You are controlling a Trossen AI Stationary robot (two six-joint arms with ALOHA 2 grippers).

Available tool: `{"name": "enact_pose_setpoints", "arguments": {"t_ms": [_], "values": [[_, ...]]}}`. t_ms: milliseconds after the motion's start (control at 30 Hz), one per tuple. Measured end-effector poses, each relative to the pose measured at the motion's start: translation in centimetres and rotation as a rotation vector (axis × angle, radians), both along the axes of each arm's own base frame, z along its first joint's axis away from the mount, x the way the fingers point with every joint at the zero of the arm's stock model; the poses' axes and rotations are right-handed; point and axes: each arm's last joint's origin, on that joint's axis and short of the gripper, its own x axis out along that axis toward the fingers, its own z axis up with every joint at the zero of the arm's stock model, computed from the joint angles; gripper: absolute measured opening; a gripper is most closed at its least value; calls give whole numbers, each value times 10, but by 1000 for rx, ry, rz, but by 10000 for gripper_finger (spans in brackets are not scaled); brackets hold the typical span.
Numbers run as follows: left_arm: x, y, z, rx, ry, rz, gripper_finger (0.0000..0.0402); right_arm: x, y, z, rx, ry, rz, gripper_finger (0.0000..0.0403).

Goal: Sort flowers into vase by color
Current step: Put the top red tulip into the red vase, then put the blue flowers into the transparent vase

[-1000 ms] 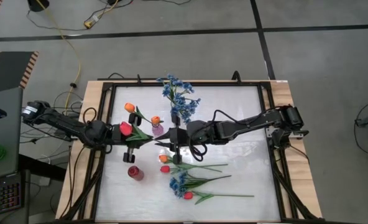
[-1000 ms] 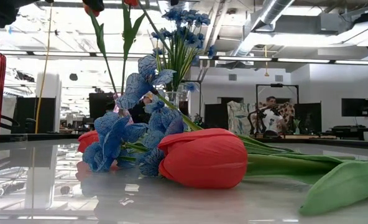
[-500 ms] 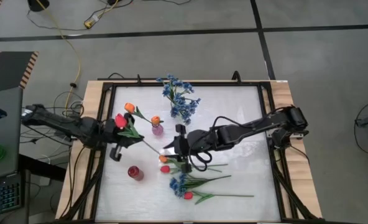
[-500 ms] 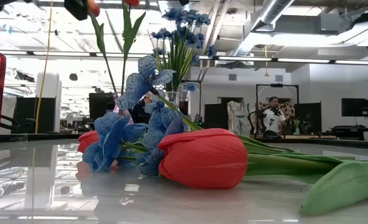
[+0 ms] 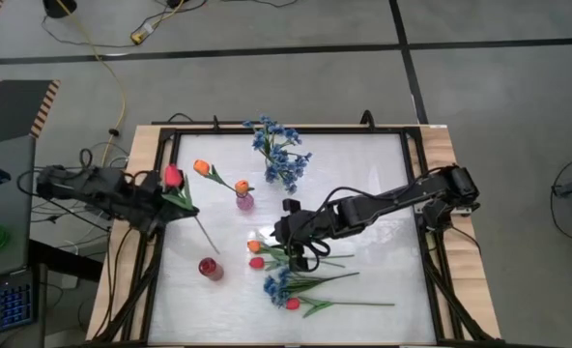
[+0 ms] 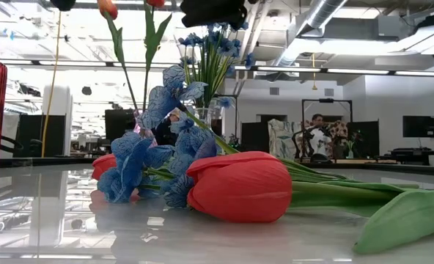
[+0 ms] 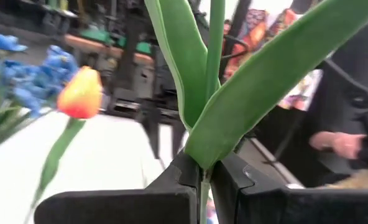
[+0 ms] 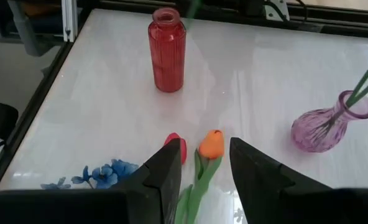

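My left gripper point(image 5: 167, 199) point(image 7: 202, 172) is at the table's left edge, shut on a red tulip point(image 5: 173, 176) with a long green stem. My right gripper point(image 5: 288, 235) point(image 8: 200, 168) is open and hovers over the flowers lying on the table. Below it lie an orange bud point(image 8: 212, 144) and a red bud point(image 8: 177, 147). A blue sprig point(image 5: 276, 285) and another red tulip point(image 6: 239, 187) lie nearer. The red vase point(image 5: 209, 268) stands with nothing in it. The pink vase point(image 5: 244, 200) holds orange tulips point(image 5: 201, 166). Blue sprigs point(image 5: 281, 155) stand farther back. My left gripper pinches the red tulip's stem point(image 7: 202, 182) between its two fingers, right where the green leaves point(image 7: 190, 68) spring from it. The fingers come level from the table's left side, across the stem. The tulip is lifted clear, and its bare stem end point(image 5: 212, 244) slants toward the red vase.
A black frame point(image 5: 421, 193) runs round the white table top. Both arms reach in over its left and right sides. Bare table lies on the right half point(image 5: 373, 164). Beyond the table a person point(image 6: 320, 136) shows in the room.
My left gripper has drawn back toward the table's left edge with the red tulip. The bud has swung toward the far edge while the stem trails toward the red vase. My right gripper has moved apart from it, toward the near edge over the lying flowers.
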Motion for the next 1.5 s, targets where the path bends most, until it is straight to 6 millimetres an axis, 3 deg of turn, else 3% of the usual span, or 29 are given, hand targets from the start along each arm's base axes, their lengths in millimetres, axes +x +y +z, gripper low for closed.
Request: {"name": "enact_pose_setpoints", "arguments": {"t_ms": [200,667,1100,1500], "values": [[-4,-3,4,-44,27,-131,2,0,0,0,0,-1,-1,162],[-2,-4,-5,-5,114,-143,6,0,-1,0,2,-1,-4,162],[11,-8,-16,23,234,-145,67,0,-1,0,1,0,-4,162],[7,-6,-14,43,203,-139,158,0,-1,0,0,0,-3,162]]}}
